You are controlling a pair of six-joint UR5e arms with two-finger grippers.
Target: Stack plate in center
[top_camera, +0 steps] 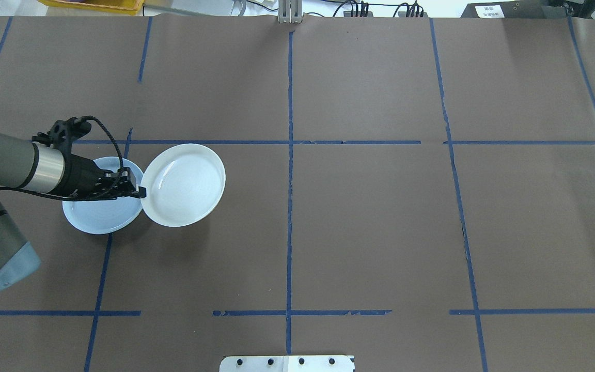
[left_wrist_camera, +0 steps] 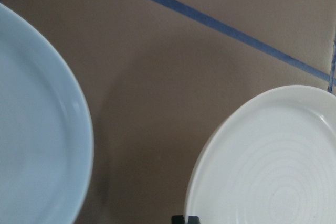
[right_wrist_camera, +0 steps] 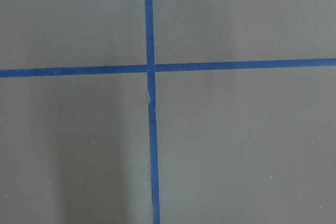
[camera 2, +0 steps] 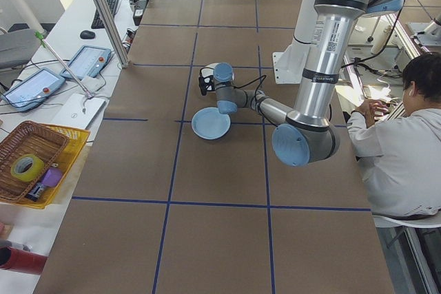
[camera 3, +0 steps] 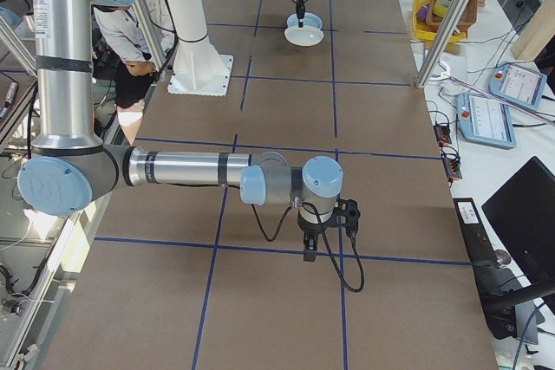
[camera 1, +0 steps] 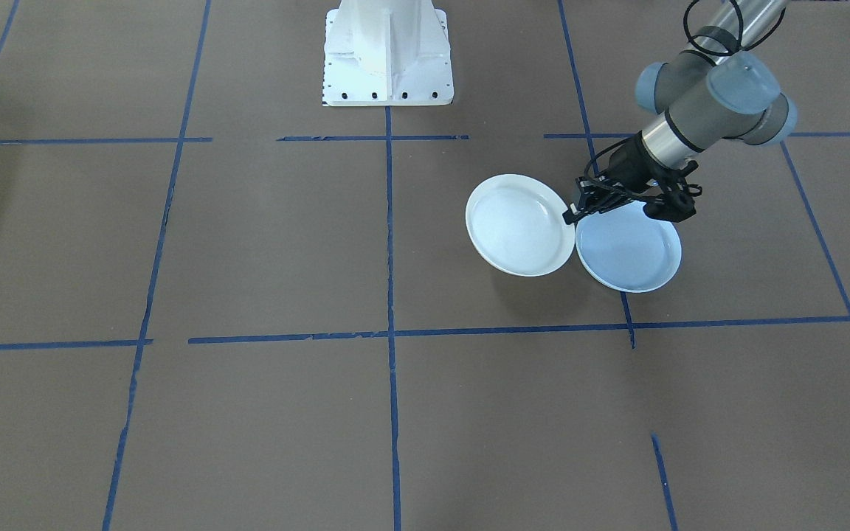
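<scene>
Left gripper (top_camera: pixel 141 192) pinched white plate (top_camera: pixel 184 185) by its rim, lifted w/ shadow beneath, mid-left of overhead view, prob. for carrying. Blue plate (top_camera: pixel 96 219) sat on worktop (top_camera: pixel 380 222) just beside. Right gripper (camera 3: pixel 310 255): empty, above bare table.

Ridged plate (top_camera: pixel 184 185) overlaps smooth plate (top_camera: pixel 96 217), nearer the table (top_camera: pixel 380 222) centre

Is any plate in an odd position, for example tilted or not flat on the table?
Yes. The white ridged plate is gripped at its rim by the left gripper, lifted off the table; its edge overlaps the light-blue plate, which lies flat.
</scene>
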